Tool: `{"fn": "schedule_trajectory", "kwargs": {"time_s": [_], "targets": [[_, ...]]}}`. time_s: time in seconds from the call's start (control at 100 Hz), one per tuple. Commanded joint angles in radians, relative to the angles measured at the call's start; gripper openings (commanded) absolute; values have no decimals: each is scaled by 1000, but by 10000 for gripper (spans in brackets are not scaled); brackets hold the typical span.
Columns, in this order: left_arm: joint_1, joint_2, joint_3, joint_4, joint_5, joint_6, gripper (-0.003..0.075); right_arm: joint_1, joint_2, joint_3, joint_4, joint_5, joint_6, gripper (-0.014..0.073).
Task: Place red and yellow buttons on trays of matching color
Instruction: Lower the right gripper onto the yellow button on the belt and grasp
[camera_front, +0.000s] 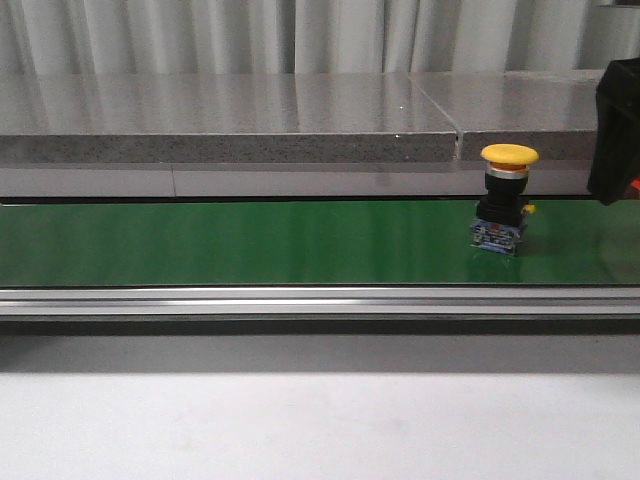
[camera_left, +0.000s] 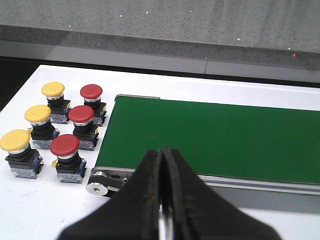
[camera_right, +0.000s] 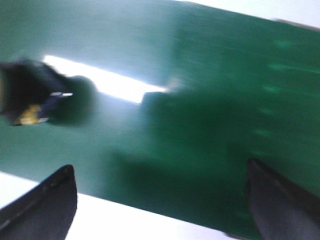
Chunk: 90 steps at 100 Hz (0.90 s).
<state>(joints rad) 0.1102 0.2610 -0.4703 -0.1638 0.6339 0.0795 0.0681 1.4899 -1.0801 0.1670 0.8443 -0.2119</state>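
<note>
Yellow button on belt (camera_front: 508, 200): stands upright on the green conveyor belt (camera_front: 250, 240), toward its right side in the front view; yellow mushroom cap on top, black body, blue base.
Same button, right wrist view: a blurred dark shape with a yellow spot at the frame's edge (camera_right: 22, 97), resting on the green surface; detail cannot be made out.
Right end effector (camera_right: 160, 200): fingers spread wide apart over the belt, nothing between them; the button lies off to one side, apart from both fingers.
Right arm in front view (camera_front: 618, 130): a black mass at the right edge, just beside the button but not touching it.
Left end effector (camera_left: 161, 200): fingers pressed together, holding nothing, above the near rail of the belt's end.
Spare buttons: three yellow buttons (camera_left: 39, 117) and three red buttons (camera_left: 81, 118) stand upright in two rows on the white counter (camera_left: 50, 220), just beside the belt's end roller (camera_left: 96, 184).
Trays: not seen in any view.
Background: grey stone ledge (camera_front: 230, 120) behind the belt, pale curtain above it.
</note>
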Motion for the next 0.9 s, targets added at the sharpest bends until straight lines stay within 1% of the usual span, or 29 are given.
{"fn": "schedule_trajectory", "kwargs": {"time_s": [0.0, 0.09, 0.21, 0.31, 0.43, 0.68, 0.73, 0.77, 0.8, 0.89], "targets": [[-6, 9, -26, -17, -69, -11, -19, 15, -29, -22, 81, -23, -95, 666], [-6, 9, -26, -17, -69, -11, -19, 15, -21, -22, 186, -45, -172, 666], [-6, 9, -26, -17, -69, -11, -19, 15, -13, -22, 270, -118, -228, 666], [-6, 9, -26, -17, -69, -11, -19, 15, -12, -22, 278, -182, -239, 666], [-6, 9, -26, -17, -69, -11, -19, 15, -3, -22, 278, -226, -241, 666], [-6, 9, -26, -17, -69, -11, -19, 15, 61, -24, 278, -217, -241, 661], [-6, 9, -26, -17, -69, -11, -19, 15, 68, -24, 278, -205, -241, 629], [-6, 9, -26, -17, -69, -11, -19, 15, 68, -24, 278, -198, -241, 574], [-6, 9, -26, -17, -69, -11, -19, 15, 68, -24, 278, -190, -241, 525], [-6, 9, -26, -17, -69, -11, -19, 15, 62, -31, 278, -160, -241, 335]]}}
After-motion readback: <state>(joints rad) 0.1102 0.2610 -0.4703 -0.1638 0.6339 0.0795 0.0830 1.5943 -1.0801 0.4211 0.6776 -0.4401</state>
